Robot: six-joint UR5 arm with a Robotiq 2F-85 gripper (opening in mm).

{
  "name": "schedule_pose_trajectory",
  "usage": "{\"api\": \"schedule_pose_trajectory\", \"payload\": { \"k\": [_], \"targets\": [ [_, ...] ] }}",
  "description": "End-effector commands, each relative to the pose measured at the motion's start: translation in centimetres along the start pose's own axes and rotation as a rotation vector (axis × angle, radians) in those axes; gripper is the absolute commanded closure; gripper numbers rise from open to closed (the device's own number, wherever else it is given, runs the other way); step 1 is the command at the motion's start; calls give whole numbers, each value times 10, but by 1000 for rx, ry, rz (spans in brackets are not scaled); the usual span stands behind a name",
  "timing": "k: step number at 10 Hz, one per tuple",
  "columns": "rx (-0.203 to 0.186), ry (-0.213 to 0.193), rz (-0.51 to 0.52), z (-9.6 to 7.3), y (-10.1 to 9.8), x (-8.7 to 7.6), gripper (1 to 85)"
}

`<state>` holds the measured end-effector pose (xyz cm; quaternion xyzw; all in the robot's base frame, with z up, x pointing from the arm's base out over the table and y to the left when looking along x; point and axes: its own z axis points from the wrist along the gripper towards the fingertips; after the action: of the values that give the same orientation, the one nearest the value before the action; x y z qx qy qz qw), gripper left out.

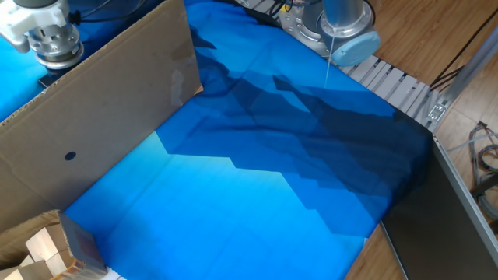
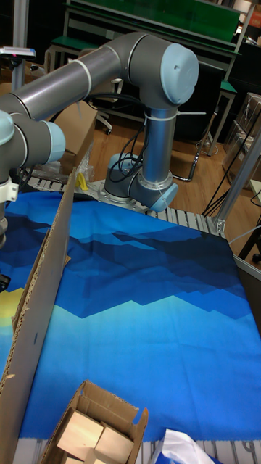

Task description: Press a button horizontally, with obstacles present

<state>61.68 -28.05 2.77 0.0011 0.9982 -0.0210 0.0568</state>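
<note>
Fixed view, left to right: end effector (image 1: 48, 43) at upper left, behind cardboard panel (image 1: 93, 117); finger state impossible to tell. Button not visible, presumably behind panel. Blue cloth (image 1: 264, 179) at center. Risk: clipping panel's top edge, toppling it.

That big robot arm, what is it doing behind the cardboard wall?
The robot arm reaches from its base at the back of the table over to the far side of a tall cardboard wall that stands on the blue cloth. Its wrist sticks up just above the wall's top edge. The end effector itself is hidden behind the cardboard, and no button shows in either picture. The wall has one small dark spot. A cardboard box with wooden blocks sits at the near edge.
</note>
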Motion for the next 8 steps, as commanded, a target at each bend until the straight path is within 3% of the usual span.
{"api": "schedule_pose_trajectory", "payload": {
  "k": [1, 7, 8],
  "targets": [
    [-5, -1, 7, 0, -1, 4, 847],
    [24, 6, 5, 0, -8, 7, 847],
    [54, 7, -12, 0, -16, 7, 847]
  ]
}}
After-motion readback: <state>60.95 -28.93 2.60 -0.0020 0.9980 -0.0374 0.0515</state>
